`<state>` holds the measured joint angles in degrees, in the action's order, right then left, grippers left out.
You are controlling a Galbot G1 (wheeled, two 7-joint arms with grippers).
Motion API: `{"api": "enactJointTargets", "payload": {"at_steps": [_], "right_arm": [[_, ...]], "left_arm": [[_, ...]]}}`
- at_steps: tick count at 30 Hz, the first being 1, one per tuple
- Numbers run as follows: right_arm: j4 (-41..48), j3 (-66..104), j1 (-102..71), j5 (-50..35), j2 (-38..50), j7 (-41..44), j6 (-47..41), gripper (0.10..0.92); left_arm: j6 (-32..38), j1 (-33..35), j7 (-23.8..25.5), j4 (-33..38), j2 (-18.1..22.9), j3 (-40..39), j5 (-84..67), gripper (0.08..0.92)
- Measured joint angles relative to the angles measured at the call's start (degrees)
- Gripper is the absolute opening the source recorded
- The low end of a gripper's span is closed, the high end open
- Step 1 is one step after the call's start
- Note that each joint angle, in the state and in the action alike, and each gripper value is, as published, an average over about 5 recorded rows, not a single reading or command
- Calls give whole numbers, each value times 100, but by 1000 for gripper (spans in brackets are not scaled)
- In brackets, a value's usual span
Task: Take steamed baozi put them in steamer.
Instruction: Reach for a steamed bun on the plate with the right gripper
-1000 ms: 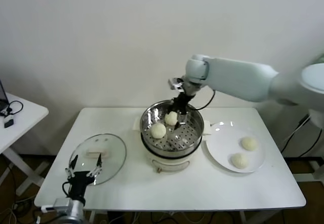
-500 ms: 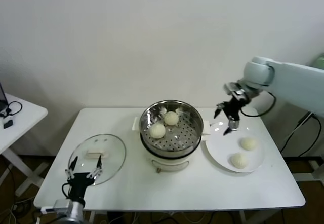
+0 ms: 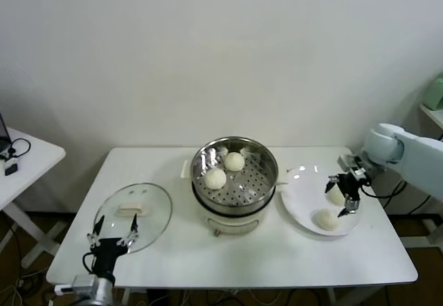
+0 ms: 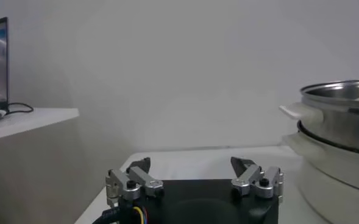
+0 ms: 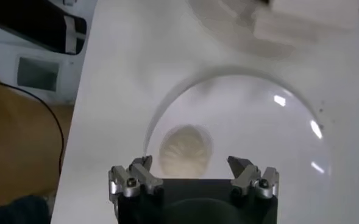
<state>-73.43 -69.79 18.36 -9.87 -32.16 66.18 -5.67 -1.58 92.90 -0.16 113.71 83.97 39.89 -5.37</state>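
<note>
Nearest the robot, the left gripper (image 3: 111,239) sits parked at the front-left corner of the white table (image 3: 173,257), jaws spread and holding nothing, just in front of the glass lid (image 3: 133,216) lying flat there (idle through this stretch).

Mid-table: the steamer (image 3: 235,174) on its white cooker base holds two steamed baozi, one toward the front-left of the perforated floor (image 3: 216,178), one farther back (image 3: 234,160). Both sit free, apart from each other.

To the right, the white plate (image 3: 304,199) carries the remaining two buns. The right gripper (image 3: 344,195), which a second ago hovered inside the steamer over the rear bun, has swung across and come down over the plate. Its fingers stand wide and empty; the far bun (image 3: 335,194) is partly hidden behind them, the near bun (image 3: 326,219) lies just beside. The right wrist view shows one bun (image 5: 185,151) below the parted jaws.

Reading: second bun delivered, halfway done; third pickup appears to be starting.
</note>
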Motion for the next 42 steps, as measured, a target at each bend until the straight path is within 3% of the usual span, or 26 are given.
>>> {"api": "enactJointTargets", "payload": {"at_steps": [13, 35, 42], "right_arm": [[530, 846, -1072, 637, -206, -76, 152, 823], [1091, 1277, -1531, 948, -702, -97, 222, 818], [1147, 1315, -1542, 968, -737, -85, 238, 697]], "left_arm": [[-7, 3, 0, -54, 24, 32, 53, 823], [-13, -53, -4, -178, 35, 23, 82, 823], [-13, -57, -5, -178, 41, 22, 82, 823]]}}
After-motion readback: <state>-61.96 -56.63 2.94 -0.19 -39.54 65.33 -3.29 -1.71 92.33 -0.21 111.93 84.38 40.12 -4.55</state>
